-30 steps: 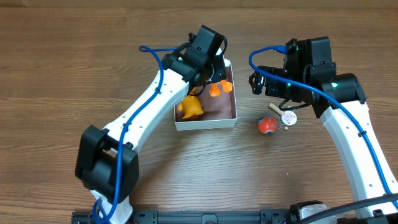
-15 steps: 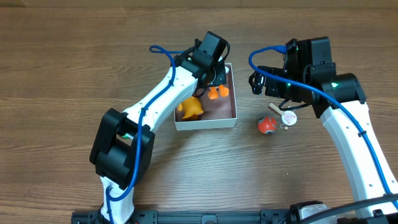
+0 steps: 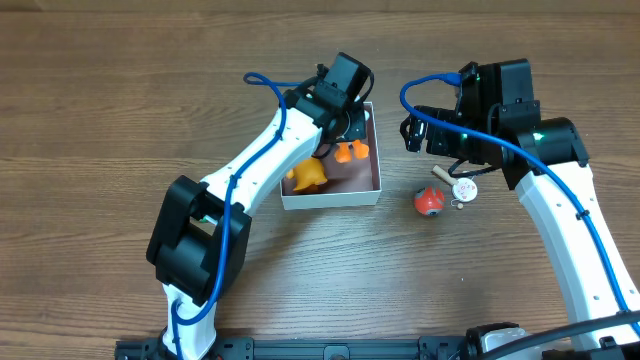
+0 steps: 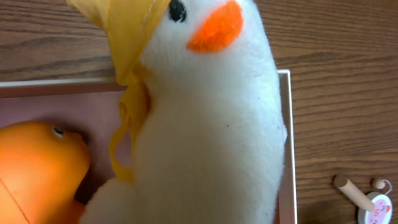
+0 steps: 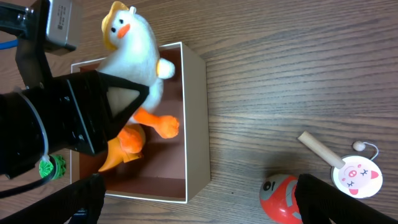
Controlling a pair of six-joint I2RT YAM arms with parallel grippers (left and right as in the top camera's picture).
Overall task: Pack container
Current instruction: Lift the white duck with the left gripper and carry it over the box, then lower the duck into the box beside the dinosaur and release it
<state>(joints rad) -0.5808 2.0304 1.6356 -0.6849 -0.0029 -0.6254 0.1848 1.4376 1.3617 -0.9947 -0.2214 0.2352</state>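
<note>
The container [image 3: 368,187] is a square white box with a maroon inside, at mid-table. An orange toy [image 3: 305,175] lies in its left part. My left gripper [image 3: 343,122] is shut on a white plush duck [image 5: 140,43] with a yellow hat and orange feet [image 3: 348,152], and holds it over the container's far right part. The duck fills the left wrist view [image 4: 205,124], hiding the fingers. My right gripper [image 3: 415,135] is open and empty, right of the container and above the table.
A red ball toy [image 3: 428,201] and a pig-face rattle drum with a wooden handle [image 3: 462,188] lie on the wood table right of the container. Both show in the right wrist view, the ball [image 5: 283,199] and the drum [image 5: 356,175].
My left gripper has moved slightly right and lower with the duck, bringing its feet down into the container. The right arm has not moved.
</note>
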